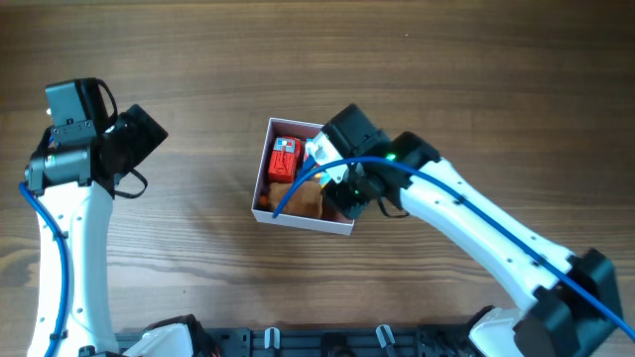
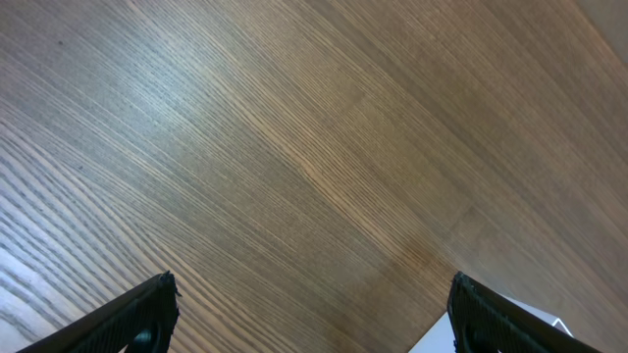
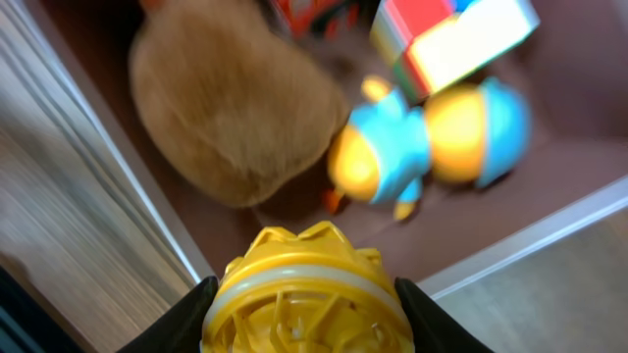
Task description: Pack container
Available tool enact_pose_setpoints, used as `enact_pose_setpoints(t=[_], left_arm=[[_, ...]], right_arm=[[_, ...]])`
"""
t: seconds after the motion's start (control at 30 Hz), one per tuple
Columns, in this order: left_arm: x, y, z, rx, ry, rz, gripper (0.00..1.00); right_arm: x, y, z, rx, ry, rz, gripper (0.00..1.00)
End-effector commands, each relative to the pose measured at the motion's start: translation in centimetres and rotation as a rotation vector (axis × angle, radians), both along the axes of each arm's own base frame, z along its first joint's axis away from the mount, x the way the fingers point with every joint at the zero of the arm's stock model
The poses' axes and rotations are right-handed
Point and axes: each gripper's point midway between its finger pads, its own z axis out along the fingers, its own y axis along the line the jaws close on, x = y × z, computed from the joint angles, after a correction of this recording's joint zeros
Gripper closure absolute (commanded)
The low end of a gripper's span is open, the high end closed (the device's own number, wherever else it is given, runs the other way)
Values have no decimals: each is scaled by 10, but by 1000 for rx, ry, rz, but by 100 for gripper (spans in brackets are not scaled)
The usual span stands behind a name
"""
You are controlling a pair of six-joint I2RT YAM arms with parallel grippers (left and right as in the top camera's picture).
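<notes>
Now our right gripper (image 3: 306,306) pinches a yellow ridged toy (image 3: 302,267) over the container (image 1: 261,190) at centre frame; our left gripper (image 2: 312,312) gapes wide, empty.

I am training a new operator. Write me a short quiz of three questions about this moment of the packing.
1. True or false: the left gripper is open over bare table.
2. What does the right gripper hold? A) a red block B) a yellow toy C) nothing
3. Fill in the missing word: the brown plush lies ___ the container.
Key: 1 true; 2 B; 3 inside.
</notes>
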Motion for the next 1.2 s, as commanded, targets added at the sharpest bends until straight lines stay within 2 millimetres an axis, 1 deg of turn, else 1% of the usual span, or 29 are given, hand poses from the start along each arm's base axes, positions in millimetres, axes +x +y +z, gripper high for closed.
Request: enact_pose_setpoints(t=[0.0,0.17,0.23,0.27,0.3,0.37,0.43,0.53,0.6,0.67,0.73,0.8,0.83,0.87,0.9,0.93,0.97,1.0,1.03,1.07,1.1,1.13,1.17], left_arm=[[0,-1,-2,-17,3,7,11],[-1,-1,-3,-18,7,7,11],[-1,-1,-3,-18,7,7,11],[-1,-1,-3,-18,7,7,11],[-1,-1,-3,-18,7,7,11],[-1,-1,-3,-18,7,7,11],[-1,-1,-2,-18,6,7,11],[-1,-1,-3,-18,7,7,11],[-1,-1,-3,-18,7,6,11],[-1,-1,-2,-18,6,7,11],[-1,-1,-2,-18,6,7,11],[-1,-1,-2,-17,6,6,11],[-1,-1,-3,-17,7,6,11],[-1,-1,-3,-17,7,6,11],[-1,-1,-3,-17,7,6,11],[-1,-1,-2,-17,6,6,11],[-1,-1,-2,-17,6,6,11],[-1,-1,-3,-17,7,6,11],[-1,-1,-3,-17,7,6,11],[-1,-1,-2,-17,6,6,11],[-1,-1,-2,-17,6,6,11],[-1,-1,-2,-17,6,6,11],[-1,-1,-2,-18,6,7,11]], right_arm=[[-7,-5,-34,-42,63,-22,96],[-8,-7,-58,-81,108,-18,95],[-9,-7,-61,-89,117,-19,87],[-9,-7,-61,-89,116,-19,80],[-9,-7,-61,-88,116,-19,70],[-8,-6,-61,-87,110,-9,53],[-6,-7,-61,-92,100,1,47],[-3,-4,-61,-82,87,1,42],[-1,-3,-60,-74,79,1,41],[2,0,-59,-64,66,1,43],[8,4,-52,-51,46,-2,46],[22,9,-32,-38,-18,-14,47],[30,11,-12,-23,-59,-22,47],[35,12,2,-14,-85,-37,47],[41,13,20,3,-121,-63,47],[43,15,46,43,-159,-81,47],[42,15,66,79,-178,-111,48],[38,13,76,102,-178,-136,52],[30,10,82,119,-156,-158,62],[14,8,84,136,-96,-153,76],[-1,8,84,148,-36,-131,84],[-28,4,79,144,87,-105,96],[-46,3,75,133,159,-72,96]])
